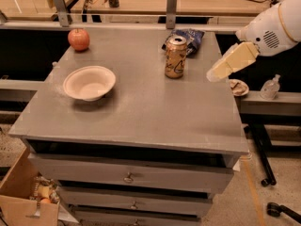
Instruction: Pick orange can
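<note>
round red apple (78, 39) sitting far-left on the matte grey desk (141, 112) | shallow pale bowl (89, 83) resting nearer | cylindrical metal orange can (175, 57) standing upright, just before a crinkly blue bag (189, 35) | smooth cream pincer (221, 69) hovering right of the can, apart, whether open or closed I cannot tell

table (141, 112) | orange can (175, 57), apple (78, 39), bowl (89, 83), blue bag (192, 35) | pincer (214, 74) at right edge
</note>
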